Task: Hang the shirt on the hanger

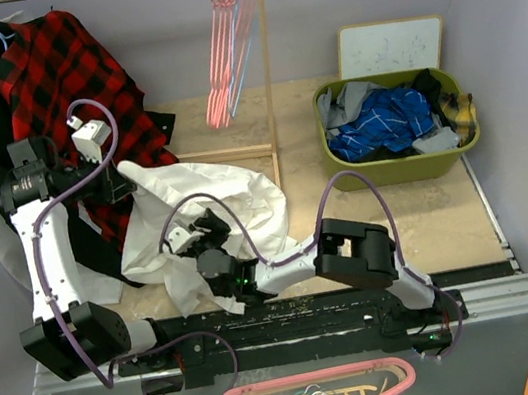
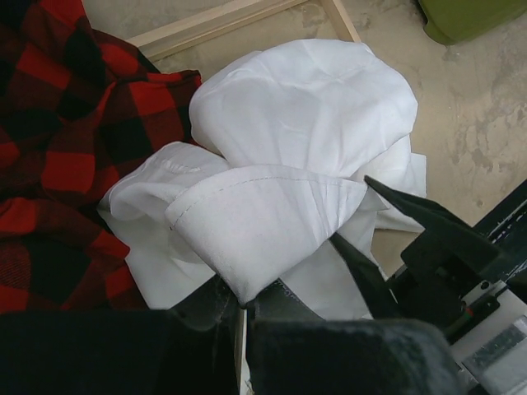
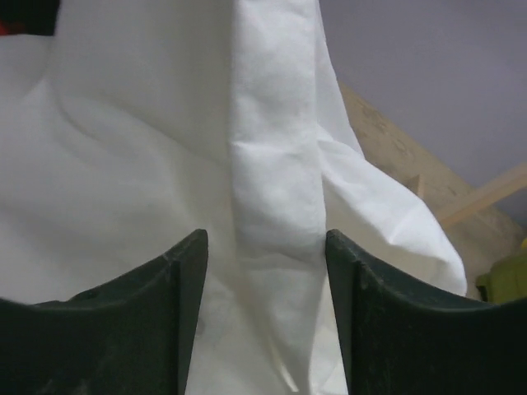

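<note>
Centrally, shirt fold, between right tool

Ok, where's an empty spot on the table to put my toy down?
Bare table shows between the wooden rack post and the green basket, and between that basket and the right arm. The left side is crowded: the white shirt, the plaid shirt and the left arm fill it.
</note>
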`<move>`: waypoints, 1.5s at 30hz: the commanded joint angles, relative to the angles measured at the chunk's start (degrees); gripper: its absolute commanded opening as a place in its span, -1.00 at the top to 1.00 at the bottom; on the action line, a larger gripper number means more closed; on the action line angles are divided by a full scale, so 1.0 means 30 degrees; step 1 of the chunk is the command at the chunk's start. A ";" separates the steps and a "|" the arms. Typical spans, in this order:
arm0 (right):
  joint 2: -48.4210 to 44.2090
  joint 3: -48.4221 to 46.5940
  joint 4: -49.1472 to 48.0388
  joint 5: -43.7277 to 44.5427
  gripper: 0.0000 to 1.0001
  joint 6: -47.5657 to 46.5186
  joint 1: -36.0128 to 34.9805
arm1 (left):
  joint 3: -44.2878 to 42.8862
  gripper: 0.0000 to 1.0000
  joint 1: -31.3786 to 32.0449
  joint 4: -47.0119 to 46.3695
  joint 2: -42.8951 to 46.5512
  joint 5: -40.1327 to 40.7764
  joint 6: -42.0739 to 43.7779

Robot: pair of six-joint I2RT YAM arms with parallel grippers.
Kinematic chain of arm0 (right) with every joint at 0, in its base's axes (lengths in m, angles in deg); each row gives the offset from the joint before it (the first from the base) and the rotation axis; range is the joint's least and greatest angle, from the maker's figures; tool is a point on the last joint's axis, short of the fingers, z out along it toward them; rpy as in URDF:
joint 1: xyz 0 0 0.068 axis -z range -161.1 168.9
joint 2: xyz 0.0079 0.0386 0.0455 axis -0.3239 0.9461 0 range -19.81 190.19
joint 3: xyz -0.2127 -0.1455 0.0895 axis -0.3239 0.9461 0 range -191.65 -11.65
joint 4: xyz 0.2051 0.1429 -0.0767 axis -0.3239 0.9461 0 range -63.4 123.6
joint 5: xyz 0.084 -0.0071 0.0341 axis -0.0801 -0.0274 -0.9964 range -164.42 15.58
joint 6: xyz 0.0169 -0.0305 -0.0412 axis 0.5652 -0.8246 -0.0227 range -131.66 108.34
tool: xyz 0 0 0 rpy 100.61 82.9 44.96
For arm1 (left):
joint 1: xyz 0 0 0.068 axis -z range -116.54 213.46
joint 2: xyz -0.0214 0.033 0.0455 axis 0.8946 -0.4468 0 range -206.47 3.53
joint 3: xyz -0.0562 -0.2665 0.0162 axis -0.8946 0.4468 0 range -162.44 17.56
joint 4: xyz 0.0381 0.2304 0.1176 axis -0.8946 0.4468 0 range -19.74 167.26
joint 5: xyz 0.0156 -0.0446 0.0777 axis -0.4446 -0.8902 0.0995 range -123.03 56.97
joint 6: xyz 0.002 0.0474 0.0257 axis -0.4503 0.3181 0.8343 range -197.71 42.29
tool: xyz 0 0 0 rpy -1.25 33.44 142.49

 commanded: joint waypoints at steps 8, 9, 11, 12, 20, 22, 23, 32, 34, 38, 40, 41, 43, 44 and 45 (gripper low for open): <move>-0.5268 0.1413 0.3065 -0.3437 1.00 0.4564 0.1071 | 0.0245 1.00 -0.0001 0.2154 0.0948 -0.2970 0.4019; -0.6406 0.1756 0.4376 -0.5224 1.00 0.6423 0.1503 | 0.0262 1.00 0.0214 0.2844 0.0894 -0.3190 0.4970; -0.8327 0.2493 0.6697 -0.8404 1.00 1.0217 0.3332 | 0.0537 1.00 0.0889 0.3453 0.0932 -0.2791 0.6202; -0.9074 0.3012 0.7185 -1.0065 1.00 1.1429 0.4213 | 0.0797 1.00 0.1305 0.3398 0.1005 -0.2420 0.6382; -0.9478 0.3152 1.0130 -1.8922 1.00 1.4349 0.8876 | 0.2333 1.00 0.5348 0.3074 0.0964 -0.3555 0.8365; -0.9160 0.3093 1.0257 -2.0517 1.00 1.4820 0.9599 | 0.2099 1.00 0.5368 0.3469 0.0472 -0.2984 0.9082; -0.9006 0.3123 1.0255 -2.1090 1.00 1.5030 0.9941 | 0.2007 1.00 0.5369 0.3320 0.0179 -0.2152 0.8869; -0.7930 0.3931 0.9433 -2.2497 1.00 1.7203 1.1322 | 0.4017 1.00 0.5369 0.3595 -0.0366 0.0796 0.8590; -0.7875 0.4367 0.8673 -2.2629 1.00 1.7988 1.1865 | 0.4283 1.00 0.5369 0.4217 -0.0201 0.1958 0.9412; -0.7122 0.4284 0.8453 -2.2118 1.00 1.9400 1.2721 | 0.4401 1.00 0.5369 0.4004 -0.0219 0.4349 0.9013; -0.6609 0.3841 0.8966 -2.1823 1.00 1.9637 1.2880 | 0.3938 1.00 0.5377 0.4102 -0.0628 0.3982 0.8398; -0.6416 0.3696 0.9061 -2.1744 1.00 1.9744 1.2922 | 0.3595 1.00 0.5374 0.4457 -0.0936 0.3322 0.8275; -0.6125 0.3534 0.9179 -2.1587 1.00 2.0004 1.2955 | 0.2738 -0.59 0.5370 0.5620 -0.1766 0.1305 0.8331; -0.6037 0.3486 0.9220 -2.1494 1.00 2.0102 1.2960 | 0.2244 -0.96 0.5369 0.6313 -0.2247 0.0065 0.8388; -0.5942 0.3480 0.9184 -2.1468 1.00 2.0158 1.2965 | 0.1831 -0.99 0.5347 0.6850 -0.2688 -0.1137 0.8321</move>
